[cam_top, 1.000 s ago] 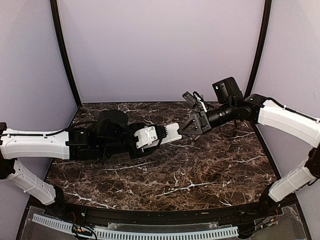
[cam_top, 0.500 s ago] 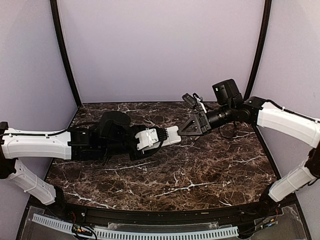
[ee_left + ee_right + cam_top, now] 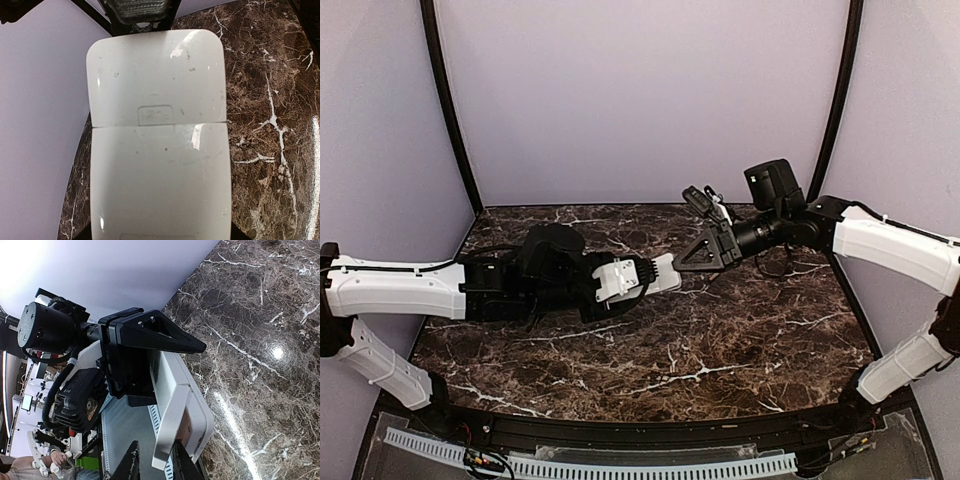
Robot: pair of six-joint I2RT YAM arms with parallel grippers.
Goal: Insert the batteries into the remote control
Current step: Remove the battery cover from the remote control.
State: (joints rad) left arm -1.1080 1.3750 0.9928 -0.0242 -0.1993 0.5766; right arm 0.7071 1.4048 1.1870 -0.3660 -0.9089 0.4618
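My left gripper (image 3: 638,277) is shut on the white remote control (image 3: 662,272) and holds it level above the table, its free end pointing right. In the left wrist view the remote (image 3: 160,180) fills the middle of the frame. The cover plate (image 3: 155,75) is its far part. In the right wrist view the cover (image 3: 172,432) stands ajar from the remote body (image 3: 202,415), with a brownish cavity behind it. My right gripper (image 3: 156,465) is open, with the cover's edge between its fingertips (image 3: 131,462). It also shows in the top view (image 3: 686,261). No batteries are in view.
The dark marble table (image 3: 720,330) lies under both arms. A white slotted cable duct (image 3: 620,465) runs along the near edge. Black frame posts (image 3: 450,110) stand at the back corners against lilac walls.
My left arm has moved the remote slightly down and towards the camera. My right gripper has hardly moved, staying at the remote's free end.
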